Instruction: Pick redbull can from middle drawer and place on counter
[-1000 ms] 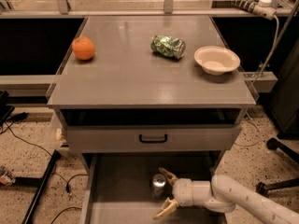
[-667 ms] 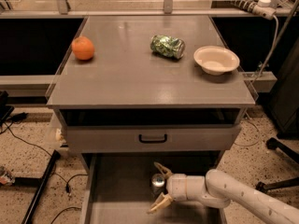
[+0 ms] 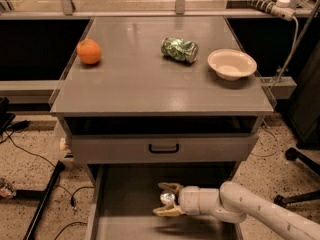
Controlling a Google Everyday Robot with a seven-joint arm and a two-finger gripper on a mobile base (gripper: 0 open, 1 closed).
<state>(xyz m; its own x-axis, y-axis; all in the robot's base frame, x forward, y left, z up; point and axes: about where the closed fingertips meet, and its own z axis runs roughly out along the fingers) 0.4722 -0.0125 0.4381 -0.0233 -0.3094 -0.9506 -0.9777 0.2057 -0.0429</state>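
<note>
Claw: the claw (image 3: 159, 199) is seen low inside the pulled-out middle drawer (image 3: 125, 204), carried in from the right on a white arm (image 3: 250, 209), with its tips pointed left. Its two tan fingers (image 3: 170, 186) are held spread apart, one on the far side and one on the near side.
Redbull can: the redbull can (image 3: 167, 198) is stood upright in the gap between the spread fingers, silver top up, a little back from the tips toward the palm. Whether either finger is touched by it cannot be told.
Middle drawer: the can and the claw are both held within it. Its plain grey floor is shown to the left of the claw and on the near side of it.
Drawer front: a grey drawer front (image 3: 110, 149) with a black handle (image 3: 164, 148) is seen shut, just above and beyond the claw.
Bench: the bench (image 3: 150, 84) is spread above and well beyond the claw, and three things are carried on it.
Bowl: a pale bowl (image 3: 232, 63) is set upright beyond the claw and to its right, near the bench's right edge. Its pale inner surface is seen all the way across.
Green can: a crumpled green can (image 3: 179, 49) is laid on its side almost straight beyond the claw, just left of the bowl and apart from it.
Orange: an orange (image 3: 89, 51) is placed beyond the claw and far to its left, well apart from the green can.
</note>
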